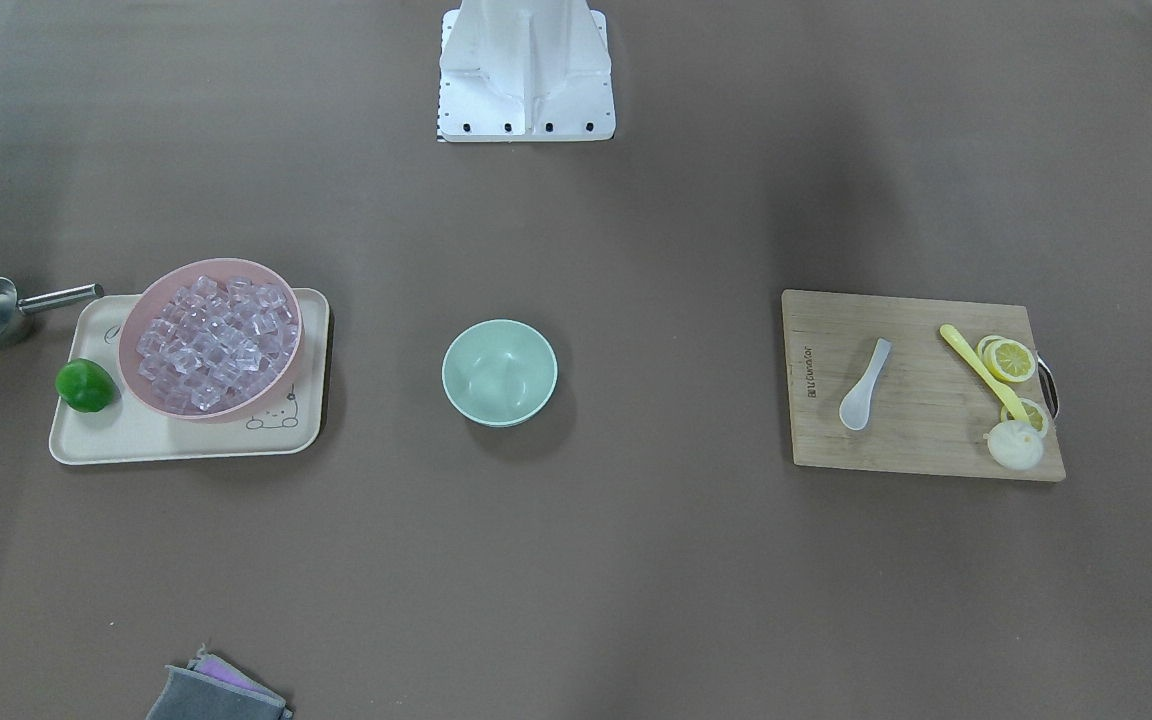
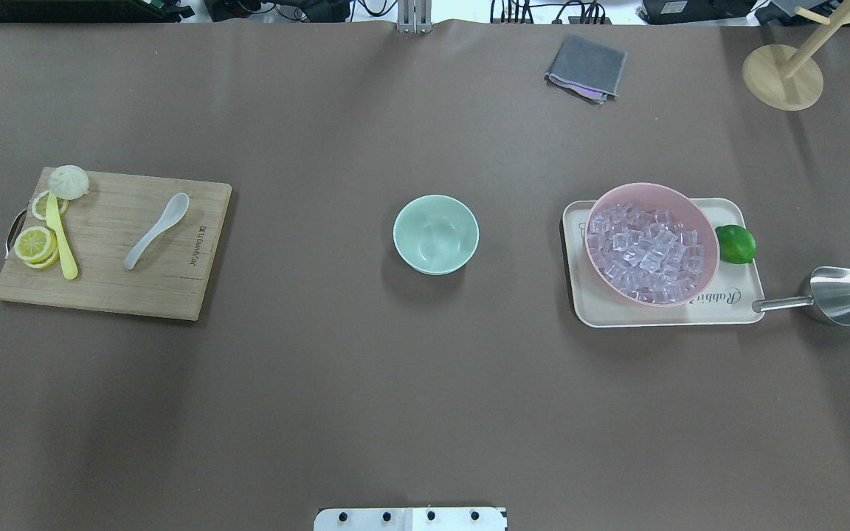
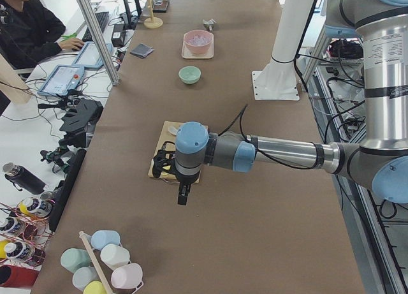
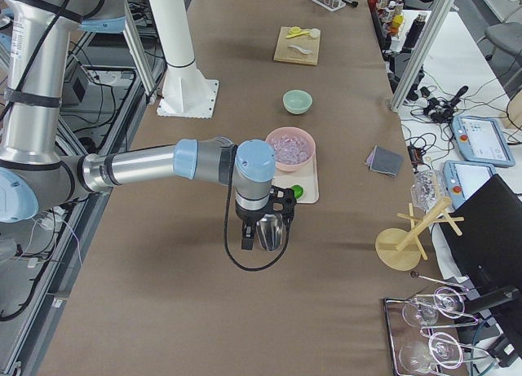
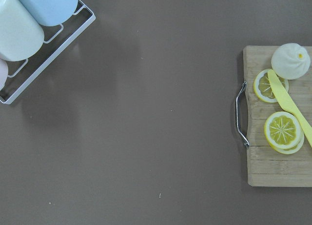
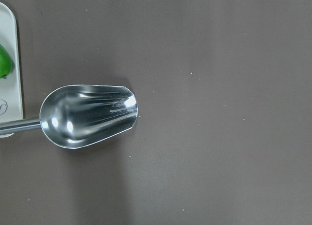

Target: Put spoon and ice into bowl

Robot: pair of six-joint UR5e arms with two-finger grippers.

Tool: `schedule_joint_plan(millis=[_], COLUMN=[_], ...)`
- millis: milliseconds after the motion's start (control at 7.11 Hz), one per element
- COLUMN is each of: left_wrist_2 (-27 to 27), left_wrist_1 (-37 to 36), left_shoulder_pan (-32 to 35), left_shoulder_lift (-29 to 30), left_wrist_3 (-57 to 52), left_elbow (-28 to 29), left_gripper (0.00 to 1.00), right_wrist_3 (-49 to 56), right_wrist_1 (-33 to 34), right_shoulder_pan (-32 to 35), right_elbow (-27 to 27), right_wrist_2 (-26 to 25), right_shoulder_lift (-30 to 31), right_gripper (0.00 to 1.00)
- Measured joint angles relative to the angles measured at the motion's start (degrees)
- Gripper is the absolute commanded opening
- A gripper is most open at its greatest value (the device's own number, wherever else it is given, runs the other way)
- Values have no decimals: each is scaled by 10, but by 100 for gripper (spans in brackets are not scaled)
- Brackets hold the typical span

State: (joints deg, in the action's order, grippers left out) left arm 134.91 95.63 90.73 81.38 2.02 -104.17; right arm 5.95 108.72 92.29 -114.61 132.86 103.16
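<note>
Bowl (image 2: 436, 234): upright on the desk (image 2: 425, 398).
Spoon (image 2: 157, 230): left of bowl, on board (image 2: 167, 291).
Ice (image 2: 646, 254): right of bowl, in pink bowl (image 2: 650, 185).
My left fingers (image 3: 183, 196), right fingers (image 4: 245, 237): I cannot tell their spread.

tray (image 2: 602, 313): cursive word "Rabbit" along the robot-side edge, next to the pink bowl (image 2: 702, 221) | cutting board (image 2: 137, 287): small dark brand mark with Latin letters, printed along the short end towards the table's middle, too small to read for certain
</note>
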Motion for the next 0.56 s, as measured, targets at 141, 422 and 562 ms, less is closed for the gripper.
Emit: schedule_joint_plan(millis=[141, 422, 562], left_wrist_2=[0, 4, 9], left_wrist_1=[0, 1, 2], left_shoulder_pan=[0, 0, -1], left_shoulder_lift=[1, 14, 41], left_wrist_3=[0, 0, 0], left_elbow=[-1, -8, -11], left_gripper=[98, 98, 98], right_wrist_3=[0, 1, 0], right_wrist_1=[0, 0, 1], right_shoulder_pan=[0, 0, -5], right_elbow=[0, -3, -6], right_wrist_2=[0, 2, 6], right_shoulder_lift=[-1, -24, -56], right_gripper=[100, 100, 100])
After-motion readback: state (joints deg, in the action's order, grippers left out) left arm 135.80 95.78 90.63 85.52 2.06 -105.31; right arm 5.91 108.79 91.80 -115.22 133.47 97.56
